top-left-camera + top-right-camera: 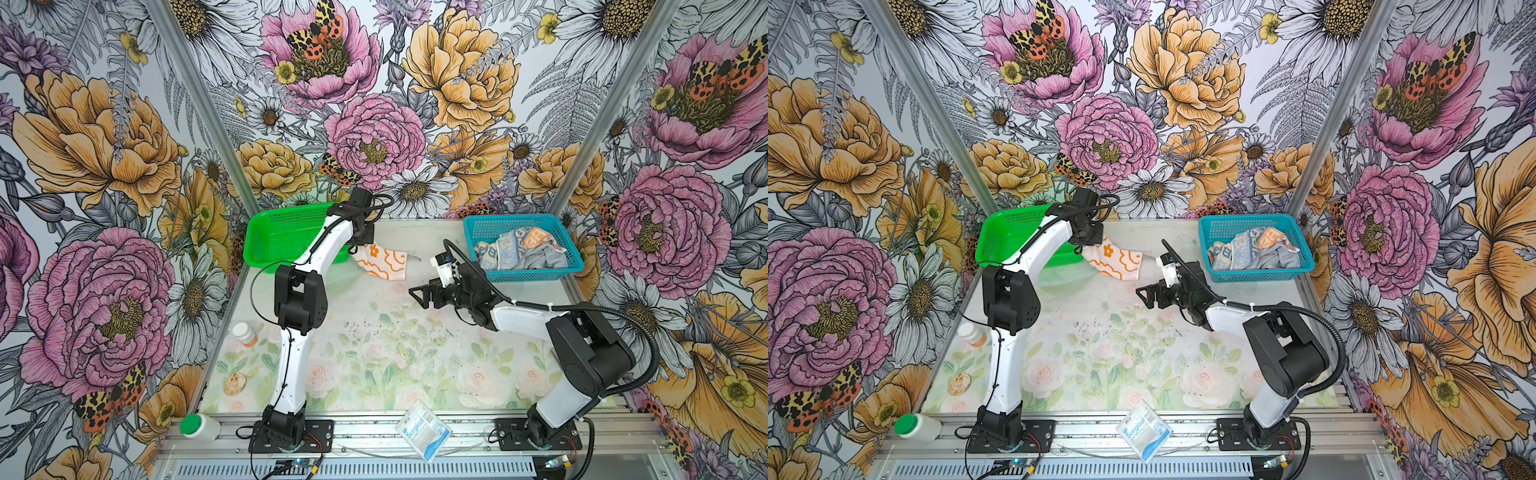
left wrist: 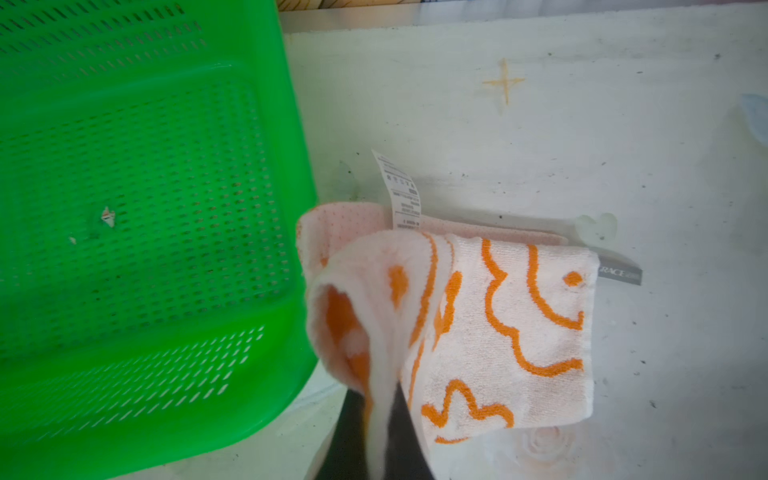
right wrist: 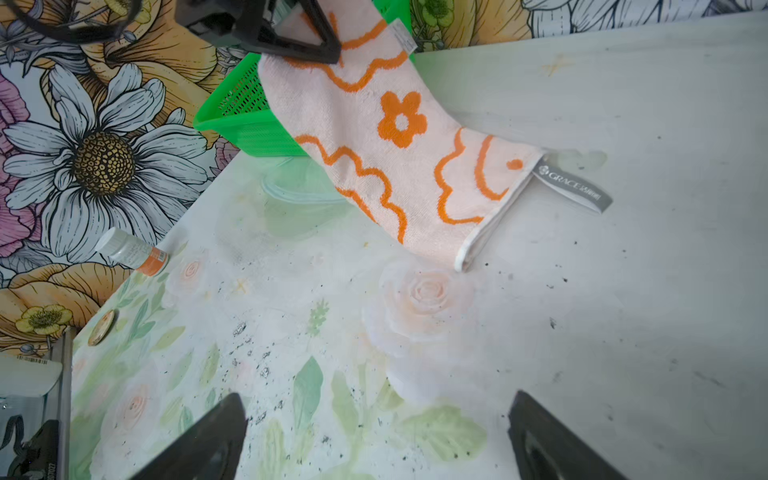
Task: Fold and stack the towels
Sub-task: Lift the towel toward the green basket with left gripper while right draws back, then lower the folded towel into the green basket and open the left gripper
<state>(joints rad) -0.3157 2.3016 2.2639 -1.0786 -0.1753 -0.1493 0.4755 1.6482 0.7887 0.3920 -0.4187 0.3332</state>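
Packet (image 1: 422, 432) marked "Surgical" lies at the near edge. Over the middle of the worktop (image 1: 374, 353), the right gripper (image 1: 417, 294) is released and holds nothing. Further back, the left gripper (image 1: 362, 245) is clenched on the cream flowered towel (image 1: 384, 259), just beside the green basket (image 1: 274, 232). The lettered towel (image 1: 511, 247) and the grey towel (image 1: 548, 257) lie crumpled in the far blue basket (image 1: 536, 274).

Arms (image 1: 291, 365) white-shelled, black joints; ribbed black cable (image 1: 654, 353); right tool (image 1: 416, 296) black.

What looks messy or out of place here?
Two towels lie crumpled in the blue basket. A green-capped bottle stands on the front rail, and a Surgical packet sits askew there too.
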